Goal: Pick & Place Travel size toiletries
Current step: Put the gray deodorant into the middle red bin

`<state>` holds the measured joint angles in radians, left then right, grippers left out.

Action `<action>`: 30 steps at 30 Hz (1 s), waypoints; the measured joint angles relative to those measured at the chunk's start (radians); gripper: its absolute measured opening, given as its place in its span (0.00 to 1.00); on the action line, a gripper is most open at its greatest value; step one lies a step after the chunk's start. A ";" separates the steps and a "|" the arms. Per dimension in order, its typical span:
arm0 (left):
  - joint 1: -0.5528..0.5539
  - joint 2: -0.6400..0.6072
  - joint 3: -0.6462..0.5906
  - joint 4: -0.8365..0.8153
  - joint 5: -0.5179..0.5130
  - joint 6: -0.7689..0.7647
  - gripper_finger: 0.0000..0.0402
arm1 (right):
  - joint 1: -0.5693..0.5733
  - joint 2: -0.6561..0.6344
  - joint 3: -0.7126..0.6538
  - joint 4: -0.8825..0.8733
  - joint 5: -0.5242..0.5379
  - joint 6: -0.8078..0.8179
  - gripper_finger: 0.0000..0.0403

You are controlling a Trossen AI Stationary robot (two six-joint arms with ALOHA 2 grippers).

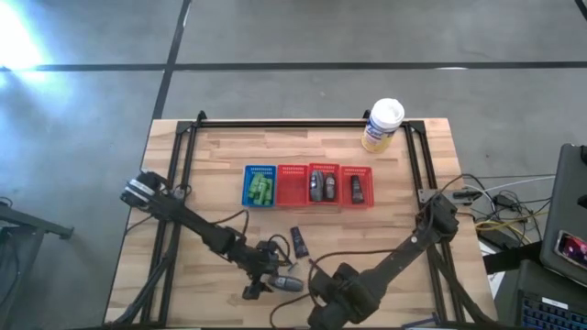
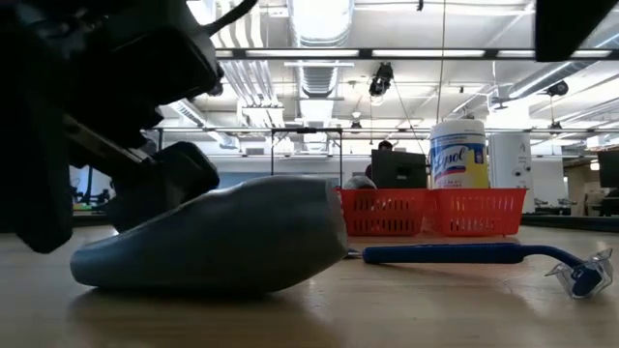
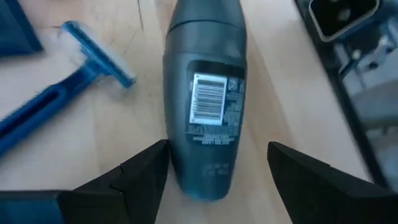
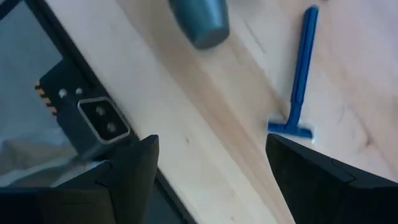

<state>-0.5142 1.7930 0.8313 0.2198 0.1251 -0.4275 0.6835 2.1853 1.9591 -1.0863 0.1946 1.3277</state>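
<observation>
A dark grey bottle with a barcode label lies on its side on the table near the front edge, and also shows in the high view and the low view. My left gripper is open, tilted down, one finger on each side of the bottle's rounded end. My right gripper is open and empty just right of the bottle. A dark tube lies flat behind them. Green bottles lie in the blue basket. Dark ones lie in two of the red baskets. My left gripper comes at the bottle slanting down from the table's left, its fingers along the bottle. One finger stands right at the side of the bottle's rounded end; I cannot tell whether it touches. The other finger stands clear. The bottle rests on the table.
A blue razor lies on the table beside the bottle, also in the right wrist view. A yellow-and-white canister stands at the back right. A dark frame runs around the table. The low camera sits at the front edge.
</observation>
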 joint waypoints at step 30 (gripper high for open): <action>-0.162 -0.100 0.078 -0.317 -0.229 -0.195 0.69 | -0.049 -0.004 -0.181 0.348 0.089 0.559 0.70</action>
<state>-0.6760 1.6932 0.9089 -0.0975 -0.1039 -0.6228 0.6347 2.1815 1.7782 -0.7383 0.2833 1.8865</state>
